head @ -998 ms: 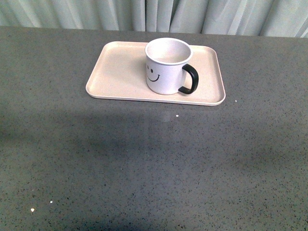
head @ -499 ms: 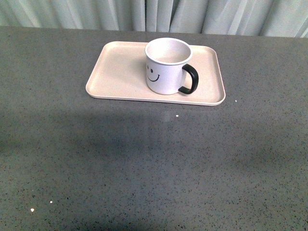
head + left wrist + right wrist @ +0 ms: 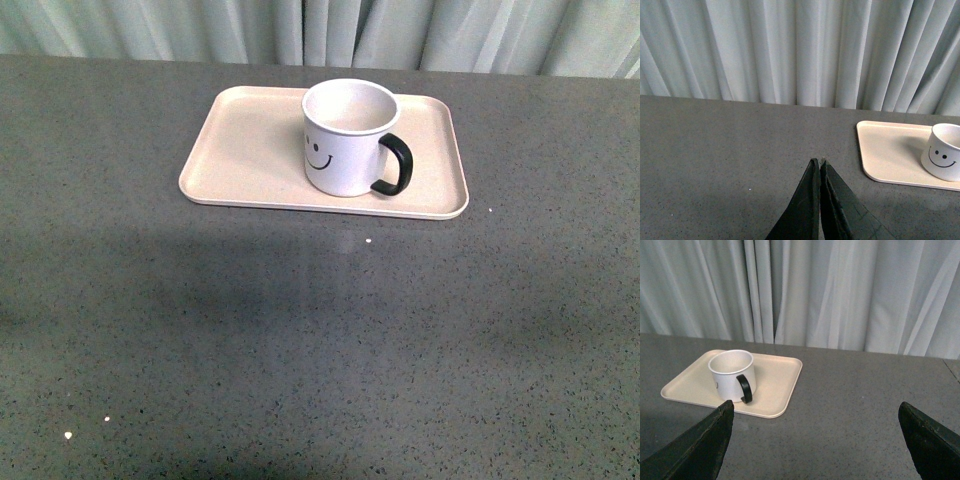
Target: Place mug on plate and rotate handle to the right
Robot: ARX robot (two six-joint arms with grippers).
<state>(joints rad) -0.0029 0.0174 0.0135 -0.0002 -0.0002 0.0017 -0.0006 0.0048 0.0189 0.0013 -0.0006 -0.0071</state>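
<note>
Left gripper point(image 3: 819, 161) pinched together, right gripper point(image 3: 816, 405) spread wide; mug point(image 3: 345, 140) stands upright on plate point(image 3: 250, 150), handle point(image 3: 398, 165) rightward.

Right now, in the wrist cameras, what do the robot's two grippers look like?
The left gripper has two matte, nearly black jaws that taper to narrow tips; one carries faint scored lines. The right gripper has jaws of the same dark colour, wedge-shaped with blunt ends. No cables or labels show, and the front view shows neither arm.
</note>
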